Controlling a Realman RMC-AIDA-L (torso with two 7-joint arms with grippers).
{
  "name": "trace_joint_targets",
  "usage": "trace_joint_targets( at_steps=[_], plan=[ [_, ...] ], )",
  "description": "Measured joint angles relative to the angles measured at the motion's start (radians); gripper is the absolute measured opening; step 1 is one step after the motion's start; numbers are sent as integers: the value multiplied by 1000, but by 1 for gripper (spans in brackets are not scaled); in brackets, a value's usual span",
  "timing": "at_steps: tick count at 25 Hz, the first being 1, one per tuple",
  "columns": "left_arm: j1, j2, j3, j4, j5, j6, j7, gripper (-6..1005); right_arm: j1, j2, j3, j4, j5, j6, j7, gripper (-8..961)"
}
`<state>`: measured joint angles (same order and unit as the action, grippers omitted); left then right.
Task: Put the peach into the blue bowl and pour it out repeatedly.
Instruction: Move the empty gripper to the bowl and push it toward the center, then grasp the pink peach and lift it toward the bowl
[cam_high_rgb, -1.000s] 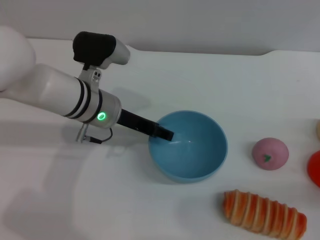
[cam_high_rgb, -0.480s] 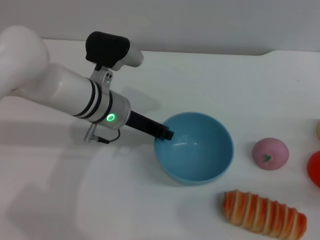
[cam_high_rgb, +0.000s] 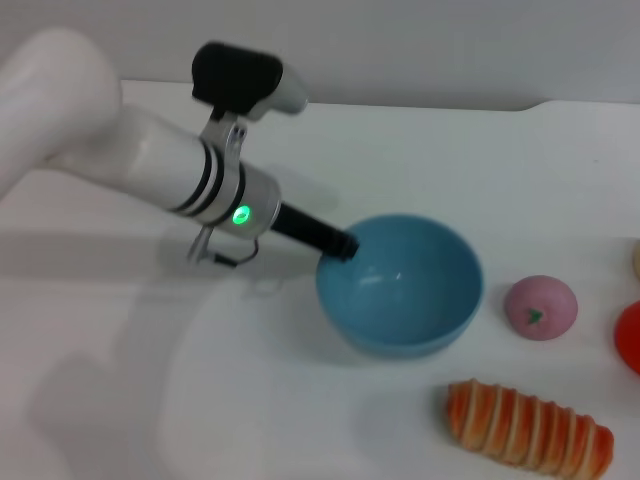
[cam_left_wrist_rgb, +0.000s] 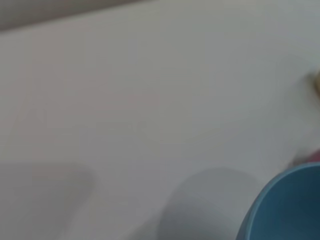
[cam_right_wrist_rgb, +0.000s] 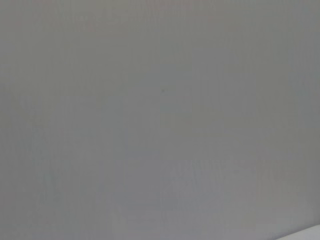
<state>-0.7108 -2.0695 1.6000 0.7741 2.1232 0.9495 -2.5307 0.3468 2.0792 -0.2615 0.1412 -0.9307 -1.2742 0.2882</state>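
Observation:
The blue bowl (cam_high_rgb: 405, 290) is in the middle of the white table (cam_high_rgb: 450, 160) in the head view, empty inside. My left gripper (cam_high_rgb: 343, 245) is shut on the bowl's left rim and holds it slightly raised and tilted. Part of the bowl's rim also shows in the left wrist view (cam_left_wrist_rgb: 287, 205). The pink peach (cam_high_rgb: 540, 307) lies on the table just right of the bowl, apart from it. My right gripper is out of view.
A long orange-striped bread-like item (cam_high_rgb: 527, 428) lies at the front right. A red-orange round object (cam_high_rgb: 630, 337) sits at the right edge, beside the peach. The right wrist view shows only a plain grey surface.
My left gripper has moved right and slightly away, carrying the blue bowl with it toward the peach. The peach and other items have not moved.

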Motion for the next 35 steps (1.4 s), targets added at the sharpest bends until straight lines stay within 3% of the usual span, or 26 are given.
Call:
trace_joint_targets(
  at_steps=[9,15,19,25,28,32,35],
  plan=[
    [-128,-5,35,36,-4,-106,8,-1,-3,1,-1,4,0,1,0,621],
    [-177,-9,289,17,-51,-297,-36,-1,-8,1,-1,5,1,-1,2,621],
    [-174,-9,340,6,-55,-361,-63,-1,-6,0,-1,5,3,-1,3,620],
    [-167,-7,317,2,-45,-359,-66,-1,-5,-3,-17,5,-35,-19,50,620],
    [-162,1,233,-11,-10,-351,-67,0,-14,-9,-26,-32,-160,-31,211,620],
    [-164,6,87,-47,49,-335,-67,0,-35,-13,-26,-198,-344,-21,495,620],
    [-160,8,55,-48,59,-339,-66,0,-47,-13,-27,-365,-526,-24,748,620]
  ],
)
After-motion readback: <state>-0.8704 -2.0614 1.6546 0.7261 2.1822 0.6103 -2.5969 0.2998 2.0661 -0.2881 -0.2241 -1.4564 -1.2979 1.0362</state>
